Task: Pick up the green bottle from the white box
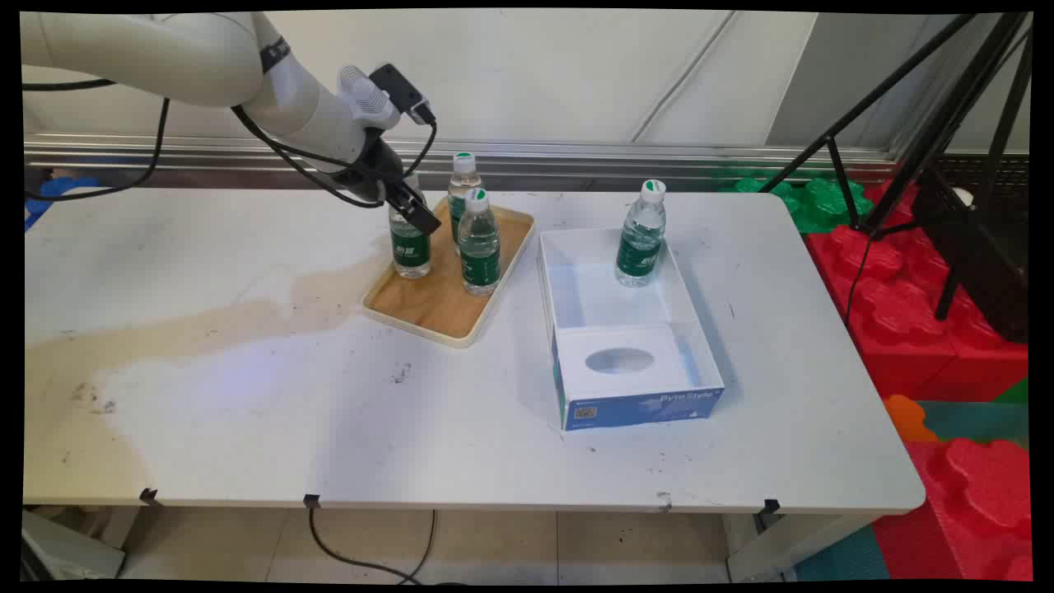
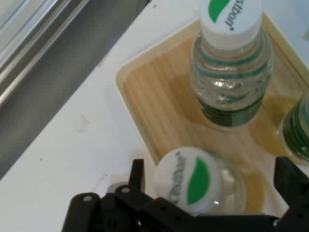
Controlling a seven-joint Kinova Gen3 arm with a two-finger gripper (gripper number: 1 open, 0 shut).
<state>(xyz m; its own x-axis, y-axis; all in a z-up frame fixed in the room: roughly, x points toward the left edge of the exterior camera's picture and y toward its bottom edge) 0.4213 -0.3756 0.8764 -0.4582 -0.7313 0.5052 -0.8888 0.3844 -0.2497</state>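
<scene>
gripper [image 1: 409,206] spread open around a bottle's [image 1: 409,245] cap, not clamped, on a wooden tray [image 1: 428,309] with two more bottles [image 1: 478,243], a fourth [image 1: 641,235] in a box [image 1: 638,395]

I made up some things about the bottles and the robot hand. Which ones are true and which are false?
1. Three water bottles stand on the wooden tray. True.
2. The bottle in the box lies on its side. False: it stands upright in the white box.
3. The gripper is at the top of the left bottle on the tray. True: in the hand view its fingers stand on either side of that bottle's cap.
4. The bottle caps are red. False: they are white with a green leaf mark.
5. The box sits on the tray. False: it sits on the table, beside the tray.
</scene>
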